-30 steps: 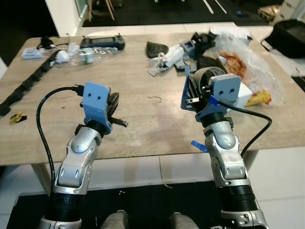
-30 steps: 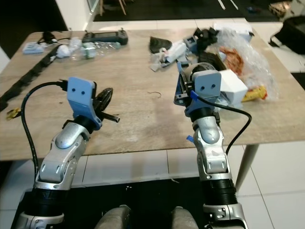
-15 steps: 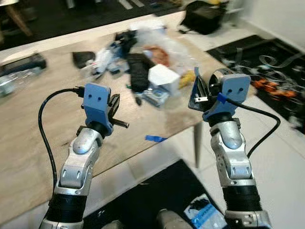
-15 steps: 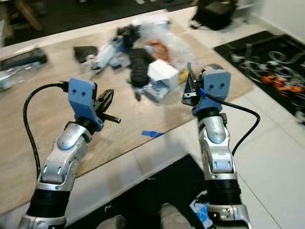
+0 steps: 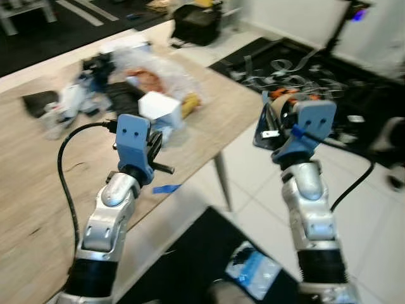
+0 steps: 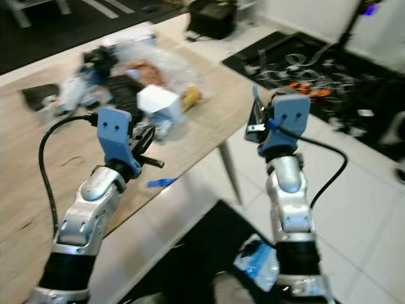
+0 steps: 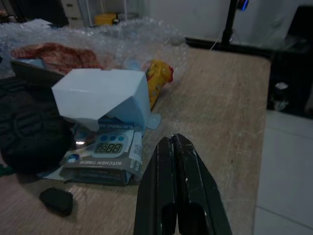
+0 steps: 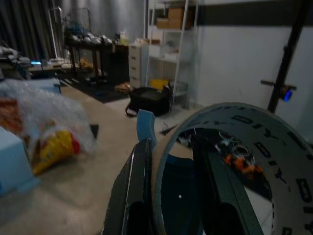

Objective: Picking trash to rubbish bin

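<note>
My right gripper (image 8: pixel 170 147) is shut on a roll of tape (image 8: pixel 274 147) with a blue scrap stuck to it, one finger inside the ring. It holds the roll (image 5: pixel 281 104) up over the tiled floor, past the table's corner. My left gripper (image 7: pixel 174 140) is shut with nothing in it and hovers over the wooden table (image 5: pixel 38 190). Ahead of it lies a trash pile: a white box (image 7: pixel 100 95), a yellow wrapper (image 7: pixel 157 78), a timer package (image 7: pixel 105 152) and bubble wrap (image 5: pixel 155 63).
A blue tape scrap (image 5: pixel 166 188) hangs at the table's edge near its metal leg (image 5: pixel 221 183). A blue-and-white packet (image 5: pixel 253 269) lies on the floor below. A dark mat with cables (image 5: pixel 278 63) and a black bag (image 5: pixel 196 22) sit beyond the table.
The whole view has swung to the right, so the table now sits on the left and open floor on the right. Both grippers keep their pose; the right one still holds the tape roll.
</note>
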Tool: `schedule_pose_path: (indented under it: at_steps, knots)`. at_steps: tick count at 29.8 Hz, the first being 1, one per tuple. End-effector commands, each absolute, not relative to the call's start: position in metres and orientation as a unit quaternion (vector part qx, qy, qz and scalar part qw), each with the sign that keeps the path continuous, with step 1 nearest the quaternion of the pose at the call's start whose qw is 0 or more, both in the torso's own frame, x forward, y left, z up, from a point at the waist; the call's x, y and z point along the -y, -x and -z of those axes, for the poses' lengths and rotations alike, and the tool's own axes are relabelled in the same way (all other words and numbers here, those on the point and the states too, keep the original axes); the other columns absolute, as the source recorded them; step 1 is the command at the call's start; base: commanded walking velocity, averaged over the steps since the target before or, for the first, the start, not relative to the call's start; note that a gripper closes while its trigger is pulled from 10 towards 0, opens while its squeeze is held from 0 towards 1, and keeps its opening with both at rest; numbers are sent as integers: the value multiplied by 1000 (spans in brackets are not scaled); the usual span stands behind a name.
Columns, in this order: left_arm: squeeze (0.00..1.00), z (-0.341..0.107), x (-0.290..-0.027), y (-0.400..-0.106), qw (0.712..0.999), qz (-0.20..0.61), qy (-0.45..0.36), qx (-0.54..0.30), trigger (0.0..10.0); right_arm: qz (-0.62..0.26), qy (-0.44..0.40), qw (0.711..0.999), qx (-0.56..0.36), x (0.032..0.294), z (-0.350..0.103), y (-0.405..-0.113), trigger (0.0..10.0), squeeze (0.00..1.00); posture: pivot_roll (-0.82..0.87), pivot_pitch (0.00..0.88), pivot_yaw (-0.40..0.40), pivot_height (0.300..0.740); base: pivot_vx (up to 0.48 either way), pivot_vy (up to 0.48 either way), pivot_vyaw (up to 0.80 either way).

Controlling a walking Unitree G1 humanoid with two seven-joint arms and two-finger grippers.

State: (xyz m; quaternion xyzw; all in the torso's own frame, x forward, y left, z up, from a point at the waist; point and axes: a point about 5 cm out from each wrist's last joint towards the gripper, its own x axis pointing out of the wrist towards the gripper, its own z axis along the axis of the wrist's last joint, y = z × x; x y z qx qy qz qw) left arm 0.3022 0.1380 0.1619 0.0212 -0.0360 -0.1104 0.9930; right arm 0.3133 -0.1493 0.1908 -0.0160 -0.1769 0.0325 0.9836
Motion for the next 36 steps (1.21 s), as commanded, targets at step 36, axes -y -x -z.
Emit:
schedule_pose_path:
  at_steps: [36]
  knots:
    - [0,-133,-170,-296,997,59,-38,30,10000,37,-37,998,24,163,-109,-283,10000,0,-22,31,23,740,0,0,-800]
